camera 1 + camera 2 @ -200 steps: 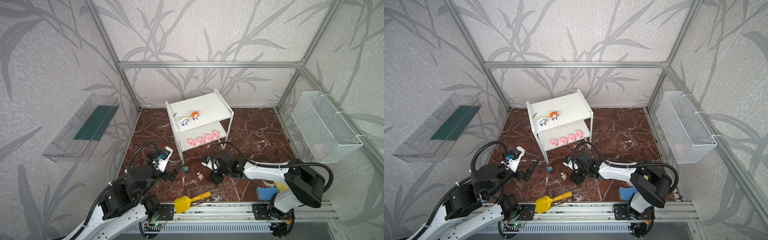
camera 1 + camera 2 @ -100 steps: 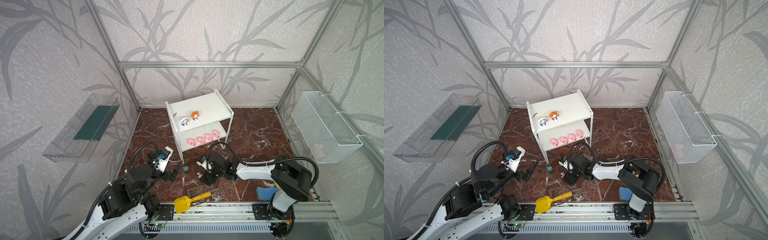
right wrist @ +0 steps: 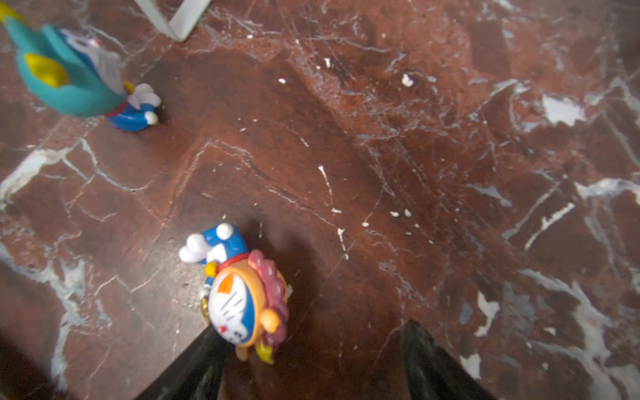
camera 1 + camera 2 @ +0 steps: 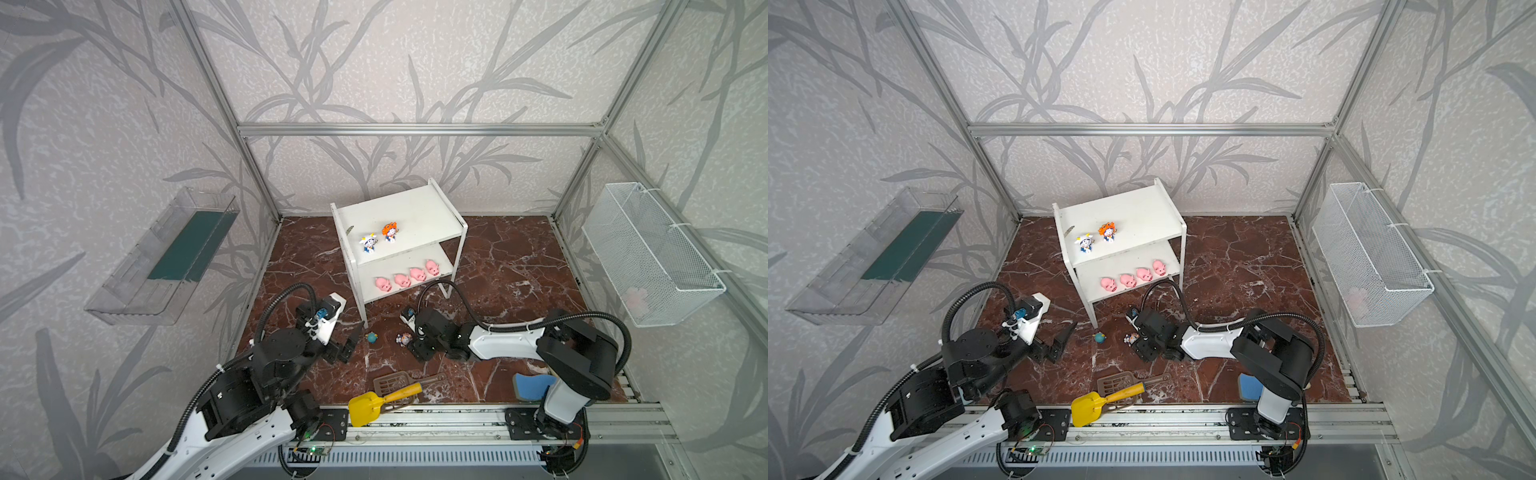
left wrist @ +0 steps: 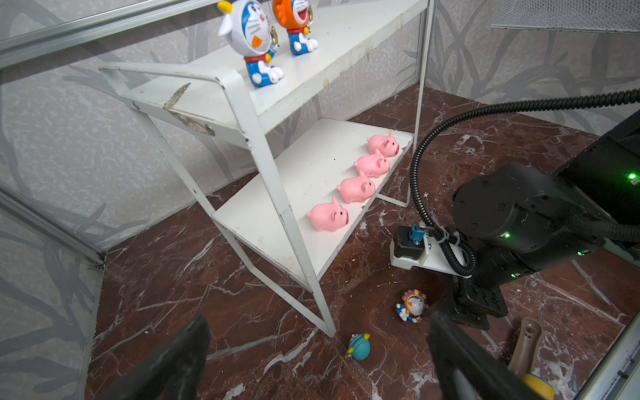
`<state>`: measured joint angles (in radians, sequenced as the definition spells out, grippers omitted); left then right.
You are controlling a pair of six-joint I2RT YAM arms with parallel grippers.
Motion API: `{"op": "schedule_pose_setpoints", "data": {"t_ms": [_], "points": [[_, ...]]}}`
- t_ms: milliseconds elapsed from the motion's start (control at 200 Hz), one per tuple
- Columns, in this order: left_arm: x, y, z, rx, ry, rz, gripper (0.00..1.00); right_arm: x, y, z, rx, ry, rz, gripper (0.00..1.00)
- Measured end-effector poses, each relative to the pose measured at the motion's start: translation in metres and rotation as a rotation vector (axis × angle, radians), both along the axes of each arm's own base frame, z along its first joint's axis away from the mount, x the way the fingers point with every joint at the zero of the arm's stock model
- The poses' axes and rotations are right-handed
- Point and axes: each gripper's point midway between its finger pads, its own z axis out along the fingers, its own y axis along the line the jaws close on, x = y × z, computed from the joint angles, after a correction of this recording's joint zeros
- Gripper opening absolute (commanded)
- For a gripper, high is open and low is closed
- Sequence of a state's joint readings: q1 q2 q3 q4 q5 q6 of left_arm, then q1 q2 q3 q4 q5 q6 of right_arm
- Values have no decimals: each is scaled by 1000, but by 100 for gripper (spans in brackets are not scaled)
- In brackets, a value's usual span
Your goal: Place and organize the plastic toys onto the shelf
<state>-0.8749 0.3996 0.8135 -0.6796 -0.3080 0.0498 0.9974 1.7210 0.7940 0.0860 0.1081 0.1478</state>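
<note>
The white shelf (image 4: 419, 212) (image 5: 311, 166) carries a white-capped figurine (image 4: 369, 242) and an orange one (image 4: 390, 232) on its top board, with several pink pigs (image 4: 409, 277) (image 5: 329, 216) in a row on the lower board. Two figurines lie on the marble floor, one teal (image 4: 372, 337) (image 3: 69, 76) and one brown-maned (image 4: 402, 339) (image 3: 242, 298). My right gripper (image 4: 412, 345) (image 3: 311, 346) is open and low over the floor, and the brown-maned head touches one fingertip (image 3: 207, 349). Left of the teal figurine, my left gripper (image 4: 350, 344) (image 5: 318, 325) hangs wide open and empty.
A yellow scoop (image 4: 374, 405) and a brown slotted spatula (image 4: 392, 382) lie by the front rail. A blue sponge (image 4: 532, 384) sits under the right arm. A wire basket (image 4: 648, 257) hangs on the right wall and a clear tray (image 4: 166, 257) on the left wall.
My right gripper has moved down and toward the shelf, up to the brown-maned figurine, with its jaws slightly wider. The left arm has not moved.
</note>
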Motion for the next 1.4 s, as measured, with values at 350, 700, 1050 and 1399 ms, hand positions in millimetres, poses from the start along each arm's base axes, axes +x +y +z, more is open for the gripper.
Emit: {"op": "schedule_pose_setpoints", "data": {"t_ms": [350, 700, 1050, 1399], "points": [[0, -1, 0, -1, 1, -3, 99, 43, -5, 4, -39, -58, -127, 79], [0, 0, 0, -1, 1, -3, 99, 46, -26, 6, 23, 4, -231, 77], [1, -2, 0, -6, 3, -6, 99, 31, -3, 33, 359, 169, -258, 76], [1, -2, 0, -6, 6, -7, 99, 32, 23, 18, 498, 270, -242, 73]]}}
